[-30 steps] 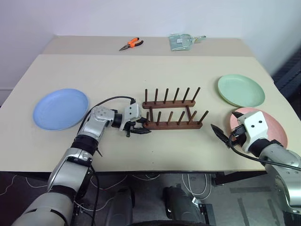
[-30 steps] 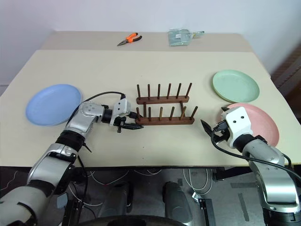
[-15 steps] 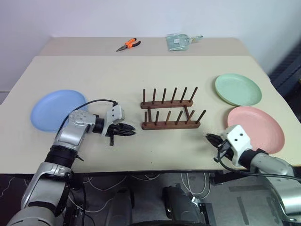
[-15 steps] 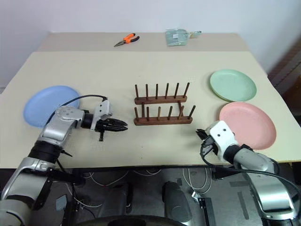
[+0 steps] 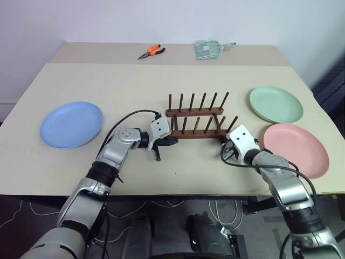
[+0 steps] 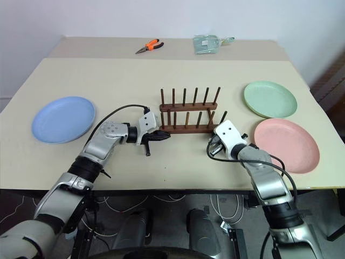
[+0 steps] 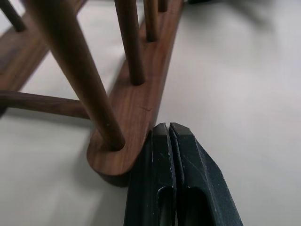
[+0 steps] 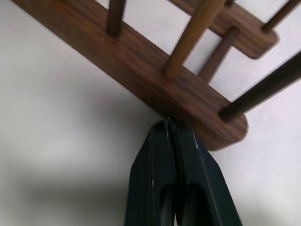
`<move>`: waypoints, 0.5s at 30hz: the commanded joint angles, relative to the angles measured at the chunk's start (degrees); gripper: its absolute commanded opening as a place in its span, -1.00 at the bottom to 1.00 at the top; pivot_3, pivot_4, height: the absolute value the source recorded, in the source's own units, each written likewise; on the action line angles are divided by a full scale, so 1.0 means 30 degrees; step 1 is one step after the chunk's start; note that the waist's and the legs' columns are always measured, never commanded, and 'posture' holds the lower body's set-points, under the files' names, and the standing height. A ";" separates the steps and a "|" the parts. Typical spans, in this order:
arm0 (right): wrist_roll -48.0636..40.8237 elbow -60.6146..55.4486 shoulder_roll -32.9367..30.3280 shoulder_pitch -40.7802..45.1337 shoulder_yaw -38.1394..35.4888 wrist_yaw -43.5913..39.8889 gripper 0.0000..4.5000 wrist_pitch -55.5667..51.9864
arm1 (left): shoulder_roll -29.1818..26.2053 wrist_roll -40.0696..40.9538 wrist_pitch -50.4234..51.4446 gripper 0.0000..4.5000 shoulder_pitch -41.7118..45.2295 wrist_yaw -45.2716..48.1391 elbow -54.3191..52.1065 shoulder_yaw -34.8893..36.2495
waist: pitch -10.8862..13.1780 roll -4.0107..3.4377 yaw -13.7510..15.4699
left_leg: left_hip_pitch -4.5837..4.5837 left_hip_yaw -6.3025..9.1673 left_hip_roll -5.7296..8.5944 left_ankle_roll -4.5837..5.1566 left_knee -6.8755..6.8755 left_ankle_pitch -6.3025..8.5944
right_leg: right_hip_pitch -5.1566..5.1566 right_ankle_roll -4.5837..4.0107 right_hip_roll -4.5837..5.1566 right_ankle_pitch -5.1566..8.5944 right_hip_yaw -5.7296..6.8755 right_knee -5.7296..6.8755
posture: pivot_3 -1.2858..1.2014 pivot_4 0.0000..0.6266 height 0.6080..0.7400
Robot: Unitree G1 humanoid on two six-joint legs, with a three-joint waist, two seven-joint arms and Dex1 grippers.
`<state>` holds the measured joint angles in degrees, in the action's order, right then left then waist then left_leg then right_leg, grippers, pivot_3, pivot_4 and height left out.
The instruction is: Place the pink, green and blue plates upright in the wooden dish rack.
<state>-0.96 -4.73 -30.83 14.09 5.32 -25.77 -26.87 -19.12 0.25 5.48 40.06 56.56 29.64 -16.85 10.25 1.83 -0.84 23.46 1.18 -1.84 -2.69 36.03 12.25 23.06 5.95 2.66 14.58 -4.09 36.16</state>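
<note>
The wooden dish rack stands empty at the table's middle. My left gripper is shut, its tips pressed against the left end of the rack's near bar. My right gripper is also shut, tips touching the same bar near its right end. Nothing is held. The blue plate lies flat far left. On the right the green plate lies flat, and the pink plate lies flat in front of it.
Orange-handled pliers and a clear packet lie on the far table section. The table's front edge runs just below both arms.
Both grippers have shut. The right one moved left from the pink plate's edge to the rack's right end. The left one drew back, then returned to the left end. The rack sits slightly farther back.
</note>
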 commanded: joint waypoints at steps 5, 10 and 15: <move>0.0653 0.2224 -0.0033 0.1217 -0.0388 0.0148 -1.00 0.1337 | 0.0515 -0.0913 -0.1426 -0.97 0.1340 -0.1390 0.3391 0.0120 | -0.0005 -0.0004 -0.0010 | 0.0000 0.0001 0.0003 0.0001 0.0001 0.0001 | -0.0007 0.0008 0.0000 -0.0003 -0.0001 -0.0001 | 0.03 -0.52 0.88; -0.0026 -0.1586 -0.1722 -0.0912 -0.2508 -0.0831 -0.48 0.0649 | 0.0223 -0.0673 -0.1714 -1.00 0.0794 -0.0909 0.2441 0.0200 | -0.0006 -0.0008 0.0039 | 0.0017 0.0004 0.0005 0.0008 -0.0006 0.0005 | -0.0002 0.0022 0.0001 0.0002 -0.0001 -0.0004 | 0.03 -0.52 0.88; -0.0763 -0.8177 -0.3510 -0.5655 -0.5859 -0.1856 0.41 -0.1530 | -0.0372 0.2103 -0.1014 -1.00 -0.1133 0.1898 -0.2290 0.0934 | -0.0010 -0.0035 -0.0110 | 0.0029 0.0002 -0.0001 0.0081 -0.0040 0.0051 | 0.0039 0.0056 -0.0002 0.0011 -0.0005 -0.0002 | 0.03 -0.52 0.88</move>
<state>-1.56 -22.92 -41.01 -2.16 -9.36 -30.65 -29.62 -20.57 3.43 1.61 36.87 59.89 28.03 -14.81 10.22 1.72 -1.17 23.50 1.19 -1.87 -2.43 35.92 12.41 23.17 6.10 2.63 14.62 -4.10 36.20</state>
